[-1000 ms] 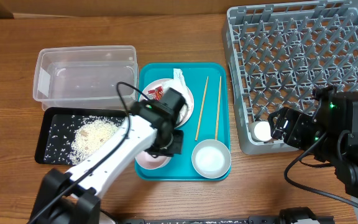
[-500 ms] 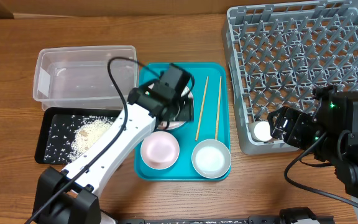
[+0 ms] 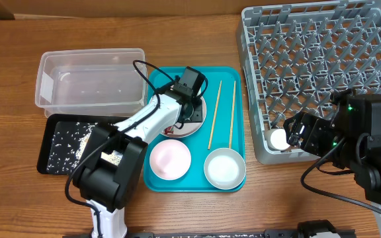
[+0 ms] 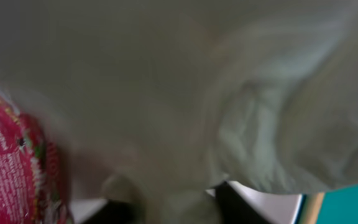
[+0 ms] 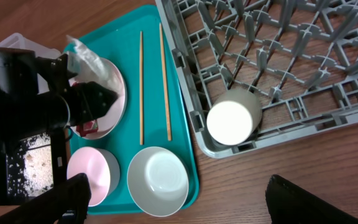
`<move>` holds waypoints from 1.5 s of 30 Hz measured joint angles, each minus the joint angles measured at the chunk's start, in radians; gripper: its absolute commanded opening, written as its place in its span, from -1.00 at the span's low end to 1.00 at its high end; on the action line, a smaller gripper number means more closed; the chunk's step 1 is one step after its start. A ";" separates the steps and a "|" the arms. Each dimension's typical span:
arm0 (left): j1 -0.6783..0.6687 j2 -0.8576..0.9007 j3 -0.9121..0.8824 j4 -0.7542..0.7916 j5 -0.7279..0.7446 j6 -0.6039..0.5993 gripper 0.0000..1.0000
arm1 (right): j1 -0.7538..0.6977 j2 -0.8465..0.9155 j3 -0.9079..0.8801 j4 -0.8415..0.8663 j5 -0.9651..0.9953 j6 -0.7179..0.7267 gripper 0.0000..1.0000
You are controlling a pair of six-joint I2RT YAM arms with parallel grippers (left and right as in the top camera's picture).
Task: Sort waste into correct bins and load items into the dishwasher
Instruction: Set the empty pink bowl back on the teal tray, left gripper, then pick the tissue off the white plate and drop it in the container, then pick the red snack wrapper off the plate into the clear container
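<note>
Within the last second the left arm's fingers (image 3: pixel 187 104) leave the small round pinkish-white bowl (image 3: pixel 170 158). It now sits uncovered and empty on the teal plastic serving tray (image 3: pixel 227 76). The fingers come down over the round white plate (image 5: pixel 118 84) at the back of the tray.

The left wrist view is filled by the crumpled white paper napkin (image 4: pixel 229 93), very close and blurred, with the small red sauce packet (image 4: pixel 8 168) at its left edge. Both lie on the plate. We cannot tell whether these fingers are spread or already pinching, since only dark shapes show at the bottom of that view.

We judge the rice step done, as the loose white rice grains (image 3: pixel 65 139) lie in the shallow black rectangular tray (image 3: pixel 48 162). The napkin pickup seems to be starting, likely bound for the clear rectangular plastic tub (image 3: pixel 91 56).

The right arm's fingers (image 5: pixel 309 199) are spread wide and hold nothing. They have not moved and hover over the near corner of the square grey plastic dish rack (image 3: pixel 323 59). The small white cup (image 3: pixel 280 139) rests in that corner.

The two thin wooden chopsticks (image 3: pixel 214 116), the round white bowl (image 3: pixel 224 168) and the plate are still on the tray, waiting to be loaded.
</note>
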 measured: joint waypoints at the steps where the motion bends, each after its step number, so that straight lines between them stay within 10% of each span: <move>1: 0.005 0.000 0.004 0.000 0.008 0.000 -0.92 | 0.000 0.000 0.000 0.000 0.000 0.000 0.83; 17: 0.294 -0.196 0.307 -0.469 0.060 0.001 -0.92 | 0.000 0.001 0.000 -0.013 0.000 0.000 0.83; 25: 0.460 -0.169 0.309 -0.491 0.079 0.055 -0.24 | 0.000 0.001 0.000 -0.005 0.000 0.000 0.84; 34: 0.240 -0.166 0.368 -0.514 0.046 0.165 0.35 | 0.000 0.001 0.000 0.002 0.000 0.000 0.84; 45: 0.056 0.081 0.351 -0.513 -0.116 0.151 -0.02 | 0.000 0.001 0.000 0.003 0.000 0.000 0.84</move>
